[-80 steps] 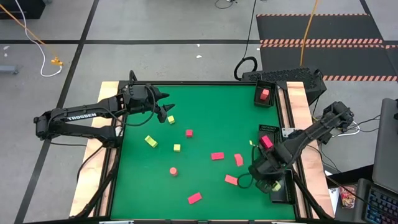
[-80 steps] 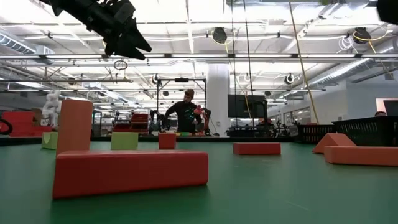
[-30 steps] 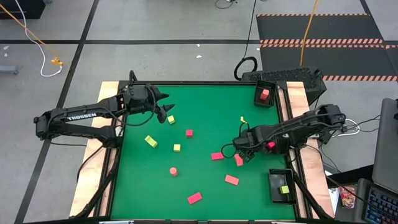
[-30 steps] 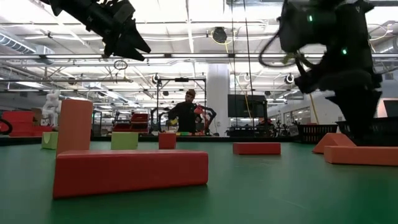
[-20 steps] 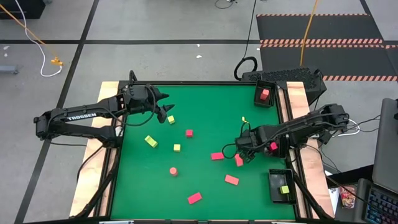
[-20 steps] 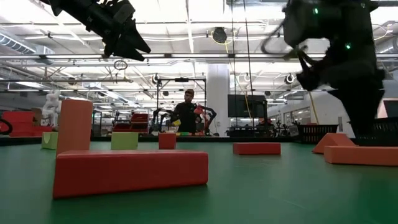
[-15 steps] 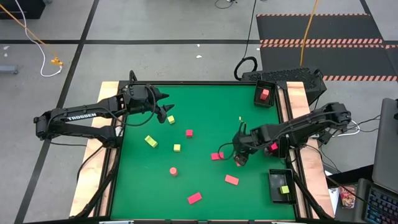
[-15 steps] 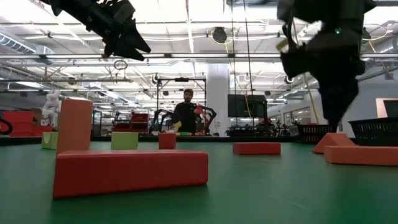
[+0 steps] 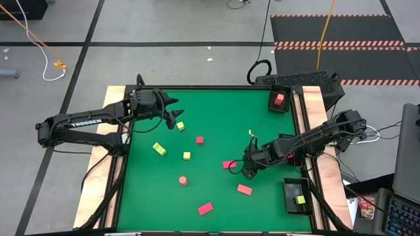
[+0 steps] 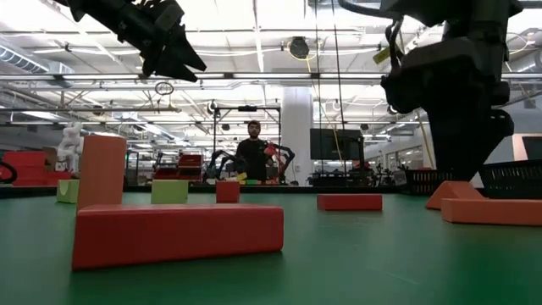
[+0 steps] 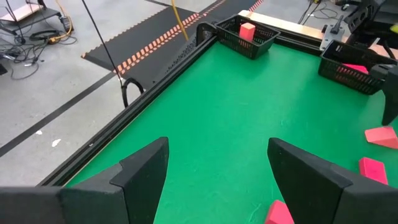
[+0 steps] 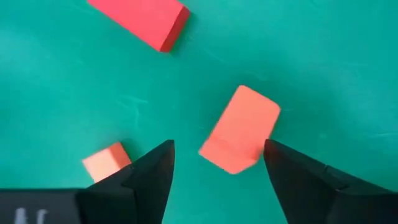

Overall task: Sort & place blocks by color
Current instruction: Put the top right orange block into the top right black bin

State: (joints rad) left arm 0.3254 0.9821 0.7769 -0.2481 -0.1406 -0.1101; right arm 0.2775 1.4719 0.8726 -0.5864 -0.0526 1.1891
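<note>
On the green table (image 9: pixel 216 124) the right gripper (image 12: pixel 217 163) hangs open over a pink brick (image 12: pixel 240 129) (tilted); better turn to match it, then drop straight; left gripper (image 11: pixel 217 165) waits open.

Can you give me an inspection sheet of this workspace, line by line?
Surface: green table, wooden strips along both sides.
Job's things: pink-red and yellow-green blocks scattered; a pink-red brick below the right gripper; a yellow-green block in the near black tray; a pink-red block in the far tray.
Clutter: a laptop and a small colourful packet beside the table's near right corner.
Grippers: right gripper low over the brick, jaws open; left gripper raised near the far left corner, jaws open.
Cables: black loop behind the table; orange cable on the floor.
Surroundings: a person stands far behind the table.
</note>
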